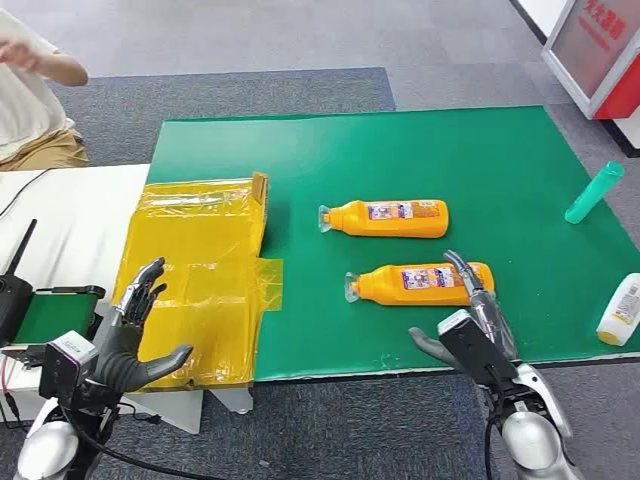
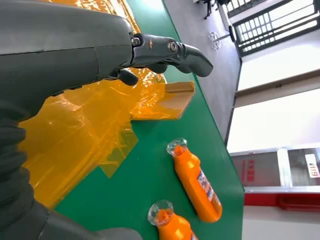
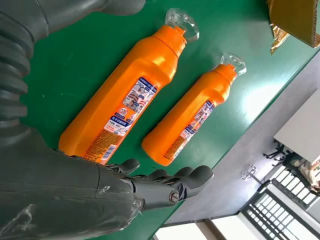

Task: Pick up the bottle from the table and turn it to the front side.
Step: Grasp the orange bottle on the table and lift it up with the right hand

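Right hand (image 1: pixel 472 320) hovering open-fingered beside nearer orange bottle (image 1: pixel 419 284) on green surface (image 1: pixel 483 170); left hand (image 1: pixel 132 335) open too, holding nothing.

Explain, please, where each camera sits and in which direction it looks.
Head view: high on the body, looking forward and down at the green mat; left hand and right hand enter from below.
Left wrist view: behind the left hand, facing the yellow wrap.
Right wrist view: behind the right hand, facing the near bottle and far bottle.
All three share both orange bottles.
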Robot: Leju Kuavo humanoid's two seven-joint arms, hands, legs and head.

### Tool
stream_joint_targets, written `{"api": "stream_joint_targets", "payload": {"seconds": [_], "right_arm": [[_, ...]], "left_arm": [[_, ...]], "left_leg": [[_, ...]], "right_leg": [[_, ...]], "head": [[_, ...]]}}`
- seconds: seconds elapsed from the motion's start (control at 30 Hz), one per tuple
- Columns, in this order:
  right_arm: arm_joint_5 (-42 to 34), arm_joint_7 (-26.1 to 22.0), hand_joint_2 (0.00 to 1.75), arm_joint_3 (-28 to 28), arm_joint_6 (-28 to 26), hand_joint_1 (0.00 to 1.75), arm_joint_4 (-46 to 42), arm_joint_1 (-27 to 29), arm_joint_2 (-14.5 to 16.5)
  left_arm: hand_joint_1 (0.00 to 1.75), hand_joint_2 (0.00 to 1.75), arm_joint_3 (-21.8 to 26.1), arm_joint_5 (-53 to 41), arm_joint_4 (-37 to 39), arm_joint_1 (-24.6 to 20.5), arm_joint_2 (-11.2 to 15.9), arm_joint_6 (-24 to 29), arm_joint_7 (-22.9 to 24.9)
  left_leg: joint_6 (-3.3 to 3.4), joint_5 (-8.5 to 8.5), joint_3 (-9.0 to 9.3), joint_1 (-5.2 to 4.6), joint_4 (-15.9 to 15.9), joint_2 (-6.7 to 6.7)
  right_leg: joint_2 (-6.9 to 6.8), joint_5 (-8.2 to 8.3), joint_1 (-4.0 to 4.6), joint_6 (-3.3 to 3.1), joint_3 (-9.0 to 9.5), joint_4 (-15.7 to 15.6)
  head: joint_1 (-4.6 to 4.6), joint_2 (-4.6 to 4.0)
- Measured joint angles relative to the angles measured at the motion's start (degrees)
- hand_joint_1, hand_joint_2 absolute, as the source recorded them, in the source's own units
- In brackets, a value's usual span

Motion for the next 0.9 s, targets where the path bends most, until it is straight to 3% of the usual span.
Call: {"api": "stream_joint_targets", "payload": {"seconds": [0.77,0.9], "right_arm": [[1.9,0.5,1.75,0.5,-0.5,0.0,-1.3,0.3,-0.4],[8.6,3.9,1.75,0.8,-1.1,0.0,-1.0,-0.2,-1.1]], "left_arm": [[0.0,1.75,0.0,0.2,0.0,0.0,-0.2,-0.3,-0.2],[0.0,1.75,0.0,0.2,0.0,0.0,-0.2,-0.5,-0.2]], "left_leg": [[0.0,0.0,0.0,0.0,0.0,0.0],[0.0,-0.01,-0.01,0.0,0.0,0.0]], "right_leg": [[0.0,0.0,0.0,0.0,0.0,0.0],[0.0,0.0,0.0,0.0,0.0,0.0]], "head": [[-0.01,0.0],[-0.01,0.0]]}}
